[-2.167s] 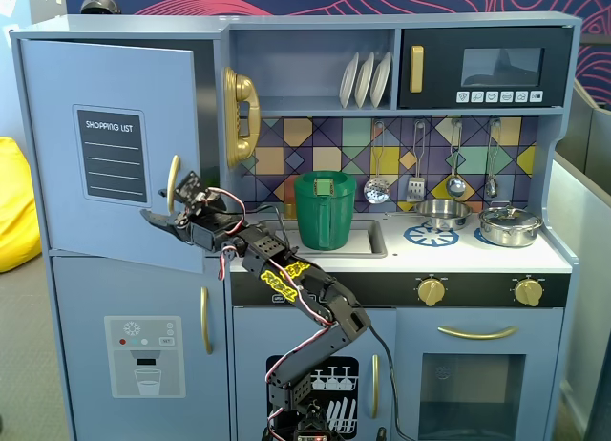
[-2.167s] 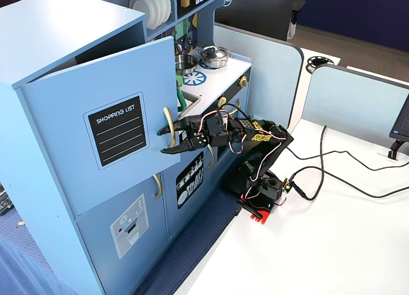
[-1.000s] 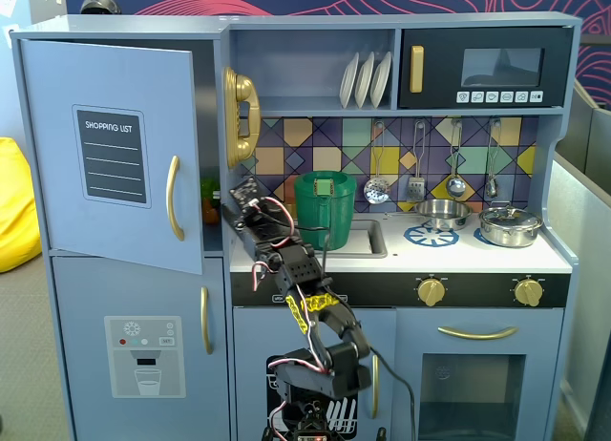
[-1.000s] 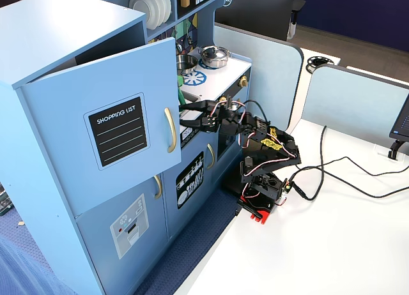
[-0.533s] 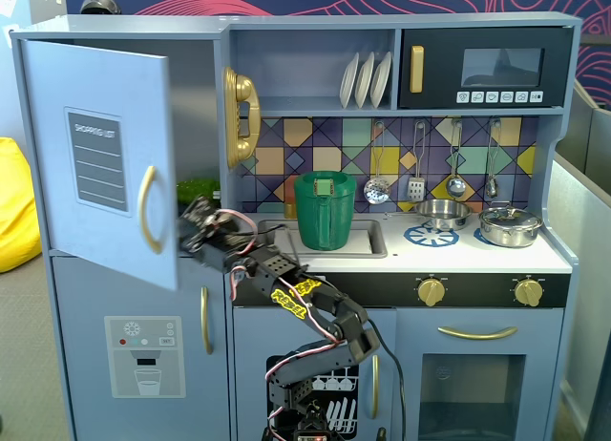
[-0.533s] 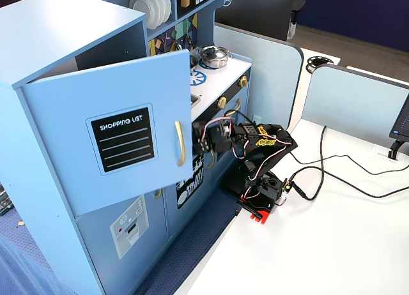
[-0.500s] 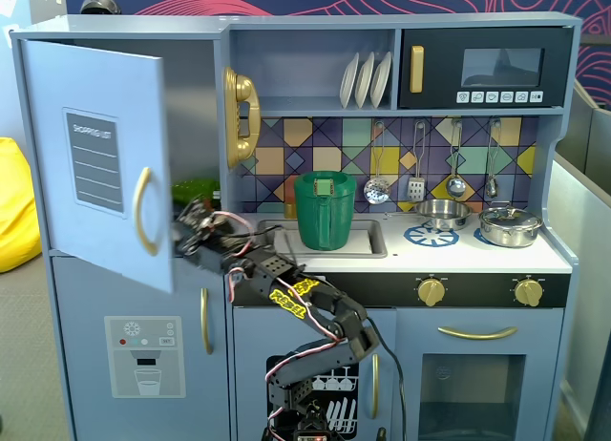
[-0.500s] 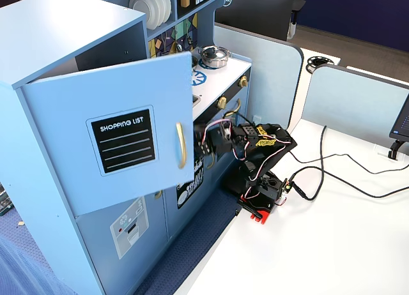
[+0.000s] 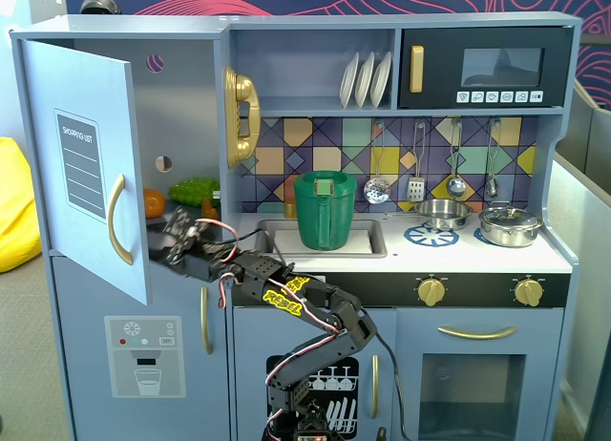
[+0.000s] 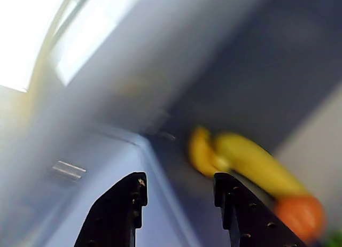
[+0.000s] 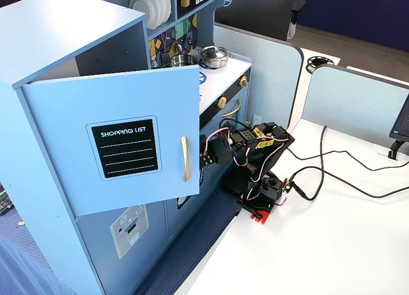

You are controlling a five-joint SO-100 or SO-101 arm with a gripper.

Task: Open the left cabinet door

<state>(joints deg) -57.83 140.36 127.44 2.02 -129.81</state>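
"SHOPPING LIST" reads white on the swung-out left cabinet door point(image 11: 121, 148); gripper point(image 10: 179, 191) spread, empty.

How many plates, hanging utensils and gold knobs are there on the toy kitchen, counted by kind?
Plates: 3
Hanging utensils: 4
Gold knobs: 2
Total: 9
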